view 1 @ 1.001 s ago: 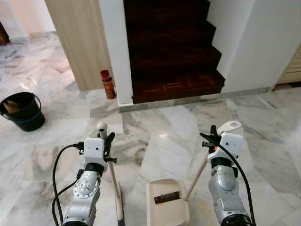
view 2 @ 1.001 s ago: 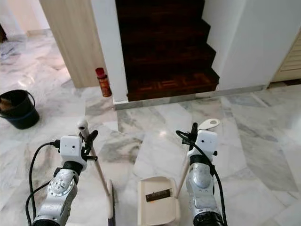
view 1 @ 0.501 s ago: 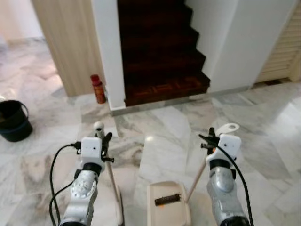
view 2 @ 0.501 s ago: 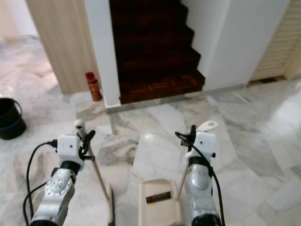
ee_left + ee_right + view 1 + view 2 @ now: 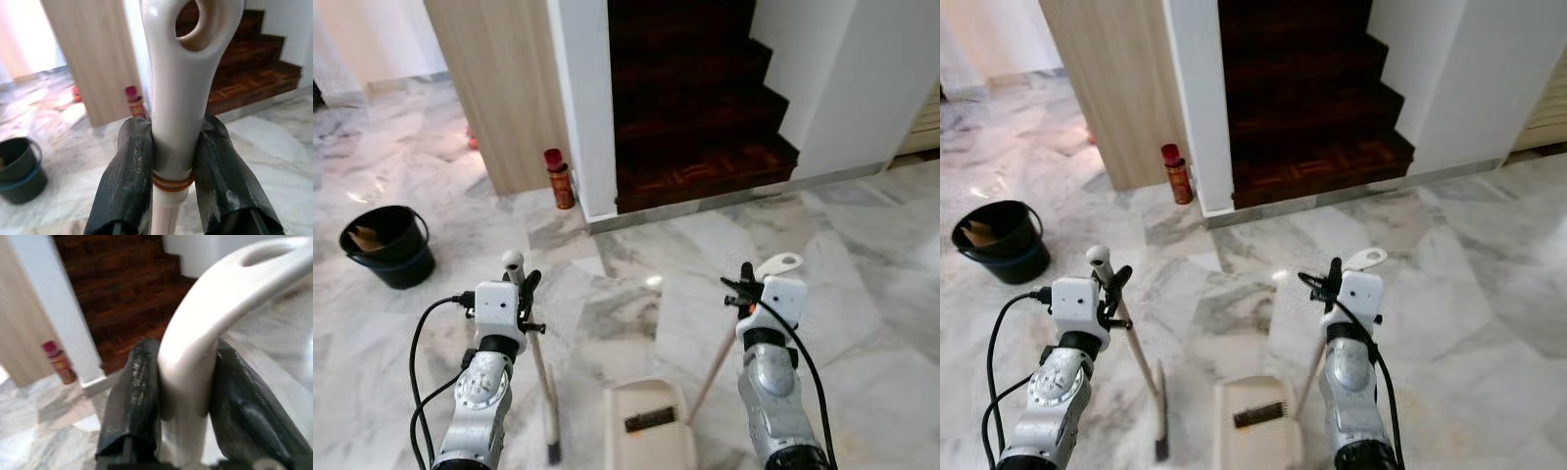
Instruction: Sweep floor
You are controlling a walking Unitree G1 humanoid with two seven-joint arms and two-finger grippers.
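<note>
You see the left gripper [image 5: 171, 161] closed tight on the broom [image 5: 536, 362]. Its two black, rough-skinned fingers [image 5: 129, 181] press both sides of the smooth cream plastic handle, just under the oval hanging hole and above an orange ring. The thin pale stick runs down toward 6 o'clock, and the dark flat brush head touches the floor [image 5: 862, 323] at the bottom edge of the head view.

The right gripper [image 5: 183, 396] is also closed, on the dustpan [image 5: 650, 431]. Its fingers [image 5: 132, 391] clamp the curved, glossy cream handle end, which has a slot hole. The straight stick slopes down toward 7 o'clock to the beige rectangular pan, lying flat on the floor between both arms. A dark comb strip sits inside the pan.

The floor is polished grey-white marble with veins. At 12 o'clock you have dark wooden stairs [image 5: 690, 98]. A red cylindrical can [image 5: 558, 178] stands at 11 o'clock beside the white wall corner, and a round black bucket [image 5: 389, 245] at 10 o'clock.
</note>
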